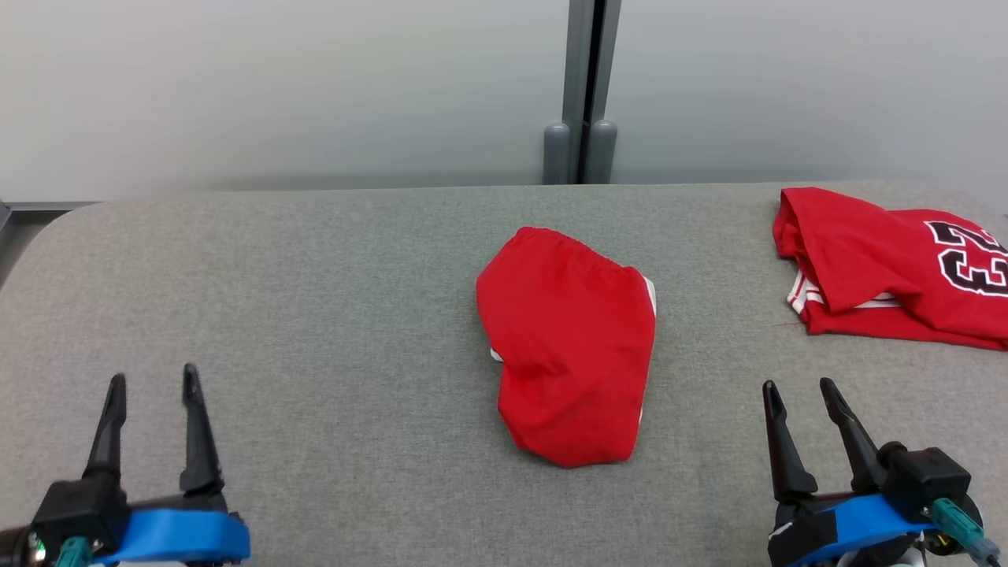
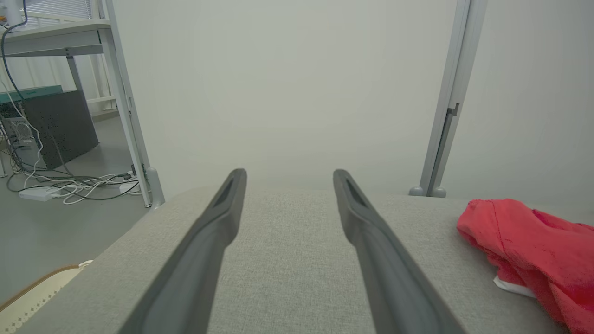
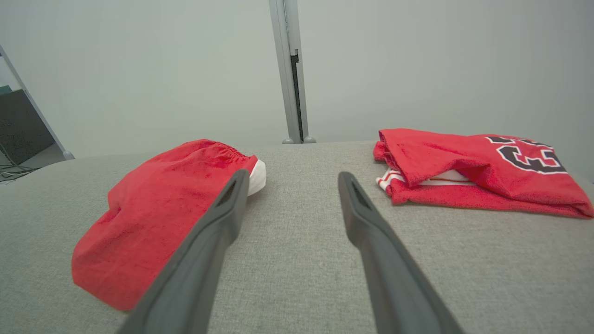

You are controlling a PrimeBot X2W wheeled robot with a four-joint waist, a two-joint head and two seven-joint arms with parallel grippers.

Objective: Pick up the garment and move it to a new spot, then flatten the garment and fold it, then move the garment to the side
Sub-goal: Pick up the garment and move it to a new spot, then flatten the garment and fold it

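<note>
At the near left the left gripper (image 1: 153, 374) hovers over the grey padded table (image 1: 315, 276), fingers spread wide and holding nothing. The red shorts (image 1: 571, 346) lie at the middle of the table, up and to the right of that gripper and well apart from it. Their long axis runs from the gathered waistband at the far end toward the robot. They look folded over, though the layers are hard to make out. The right gripper (image 1: 798, 384), also open and empty, sits near the shorts' right edge and is the closer arm. A folded red jersey (image 1: 882, 268) lies at the far right.
</note>
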